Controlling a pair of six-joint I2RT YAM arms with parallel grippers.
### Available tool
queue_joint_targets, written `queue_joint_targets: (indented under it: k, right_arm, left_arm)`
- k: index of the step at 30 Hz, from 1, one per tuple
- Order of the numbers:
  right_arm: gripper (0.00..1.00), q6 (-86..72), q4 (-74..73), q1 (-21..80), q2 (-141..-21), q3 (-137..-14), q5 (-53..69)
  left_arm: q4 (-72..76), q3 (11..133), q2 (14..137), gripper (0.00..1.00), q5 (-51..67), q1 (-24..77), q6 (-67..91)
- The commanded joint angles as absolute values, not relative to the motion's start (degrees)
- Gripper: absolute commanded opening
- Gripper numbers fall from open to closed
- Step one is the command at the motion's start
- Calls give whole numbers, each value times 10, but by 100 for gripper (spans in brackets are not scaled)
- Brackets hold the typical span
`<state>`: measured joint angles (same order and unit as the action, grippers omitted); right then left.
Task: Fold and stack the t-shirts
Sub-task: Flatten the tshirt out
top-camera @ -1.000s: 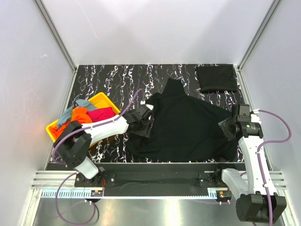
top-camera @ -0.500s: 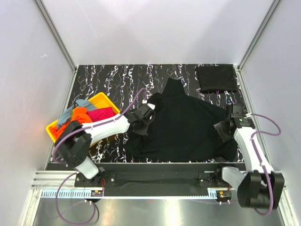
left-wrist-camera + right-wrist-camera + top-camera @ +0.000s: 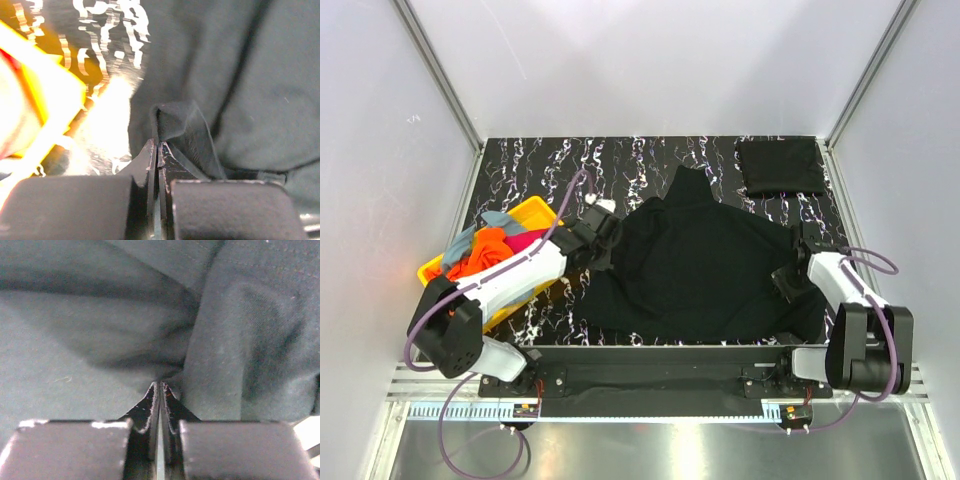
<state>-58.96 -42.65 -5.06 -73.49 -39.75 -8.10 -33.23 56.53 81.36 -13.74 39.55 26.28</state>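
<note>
A black t-shirt lies spread and wrinkled on the middle of the table. My left gripper is at its left edge, jaws shut on a raised fold of the black cloth. My right gripper is at the shirt's right side, jaws shut on a pinch of the same cloth. A folded black t-shirt lies flat at the back right corner. Both fingertip pairs meet with only fabric between them, as seen at the left gripper and the right gripper.
A yellow bin at the left holds several loose coloured t-shirts; its corner shows close beside the left gripper. The black marbled table is walled by white panels and a metal rail along the near edge.
Both grippers have shut on the black t-shirt. The left arm has drawn back left toward the bin with the shirt's edge. The right arm has swung inward and lower onto the shirt's right side.
</note>
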Motion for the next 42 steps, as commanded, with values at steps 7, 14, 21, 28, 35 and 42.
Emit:
queue_joint_targets:
  k: [7, 14, 21, 28, 35, 42]
  right_arm:
    - [0, -539, -413, -67, -748, -522, -166]
    - [0, -467, -455, -114, -762, -692, -214]
    - [0, -477, -484, -124, -715, -702, -235]
    - [18, -468, -442, -124, -706, -584, -114]
    - [33, -460, -418, -123, -722, -555, -31]
    - [41, -376, -327, -19, -738, -545, 116]
  left_arm:
    - [-279, 642, 809, 0, -120, 323, 276]
    - [-232, 826, 902, 0, 21, 247, 287]
    - [-189, 788, 832, 0, 129, 247, 301]
    - [-247, 466, 671, 2, 28, 274, 325]
    - [-315, 371, 551, 30, -23, 299, 343]
    - [-368, 397, 507, 59, -132, 343, 404]
